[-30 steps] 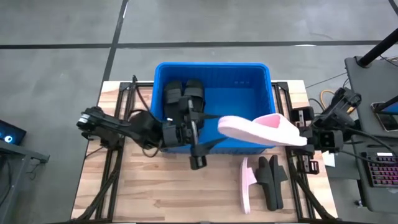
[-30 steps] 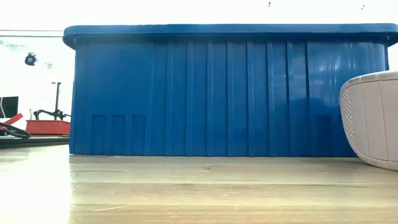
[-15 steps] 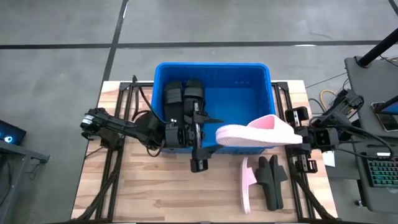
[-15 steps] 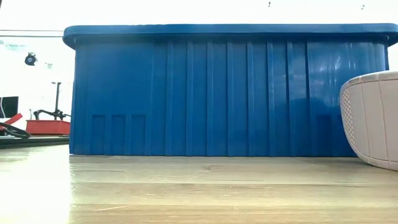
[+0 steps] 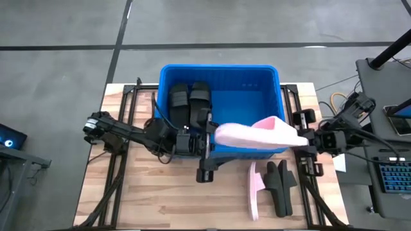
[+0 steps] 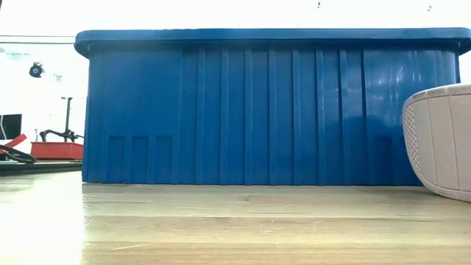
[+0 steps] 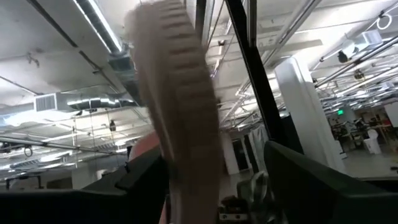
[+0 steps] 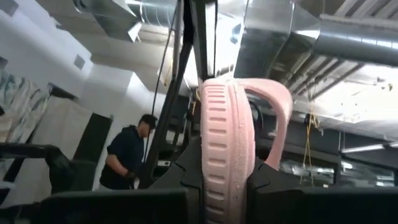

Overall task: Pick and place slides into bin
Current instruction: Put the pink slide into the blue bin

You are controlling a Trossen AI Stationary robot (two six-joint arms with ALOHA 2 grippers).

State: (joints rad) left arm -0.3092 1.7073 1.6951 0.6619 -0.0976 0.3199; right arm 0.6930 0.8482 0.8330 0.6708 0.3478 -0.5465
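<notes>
Even overhead light, blown-out low-view backdrop, motion-blurred pink slide

Pink slide held tilted over blue bin.

Two matte blk jointed arms, blk cables along links.

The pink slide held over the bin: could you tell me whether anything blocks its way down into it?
The pink slide, gripped by the right gripper, hangs over the blue bin's near wall. The left gripper sits at its heel end; two black slides lie far left. The floor beneath looks clear.
</notes>
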